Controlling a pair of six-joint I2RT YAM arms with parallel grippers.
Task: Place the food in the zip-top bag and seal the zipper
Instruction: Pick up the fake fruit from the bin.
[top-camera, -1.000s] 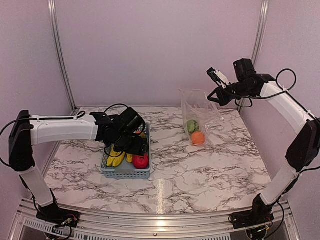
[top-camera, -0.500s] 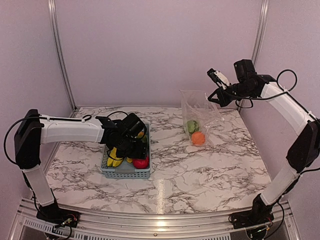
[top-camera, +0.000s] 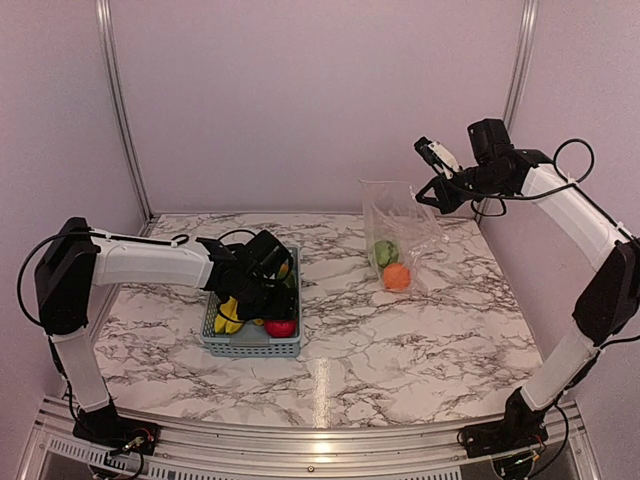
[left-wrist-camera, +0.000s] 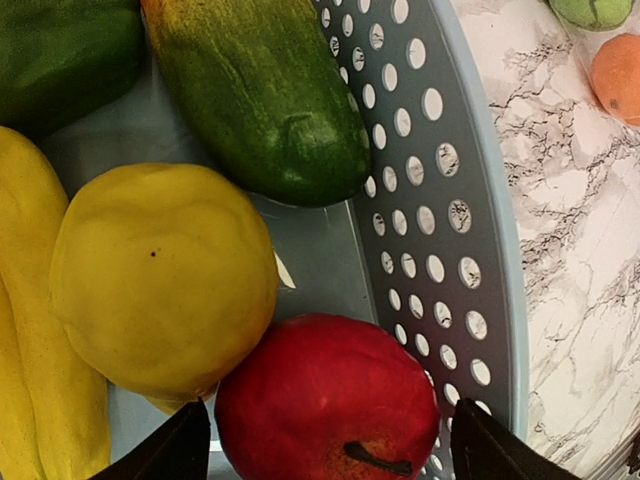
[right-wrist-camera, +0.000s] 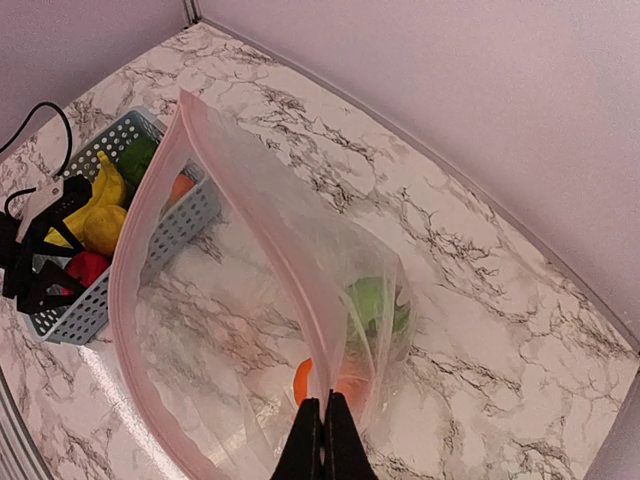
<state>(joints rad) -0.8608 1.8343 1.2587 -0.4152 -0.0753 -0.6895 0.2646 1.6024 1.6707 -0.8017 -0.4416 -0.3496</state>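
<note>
Two arms work over the marble table (top-camera: 400, 340), and the largest task item on it is the zip-top bag (top-camera: 395, 215), standing a little right of centre. The right gripper (right-wrist-camera: 325, 425) is pinched tight on the bag's upper edge and lifts it, likely so the mouth hangs open for loading. The pink-tinted zipper (right-wrist-camera: 150, 200) runs around that mouth as a wide loop, plainly unsealed. To the left, nearer the arms, sits the grey-blue basket (top-camera: 250, 345), well apart from the bag. The left gripper (top-camera: 262, 290) reaches down into it with jaws spread wide and nothing held. From its wrist camera the two fingertips straddle the red apple (left-wrist-camera: 325, 400) (contact is not visible), which suggests the apple is the next pick. Beside the apple lie a round yellow fruit (left-wrist-camera: 160, 275), bananas (left-wrist-camera: 30, 330), a dark green vegetable (left-wrist-camera: 265, 95) and a green pepper (left-wrist-camera: 60, 50). A green melon (top-camera: 385, 252) and an orange (top-camera: 397, 277) already rest in the bag's bottom, so roughly a third of the loading looks done.
</note>
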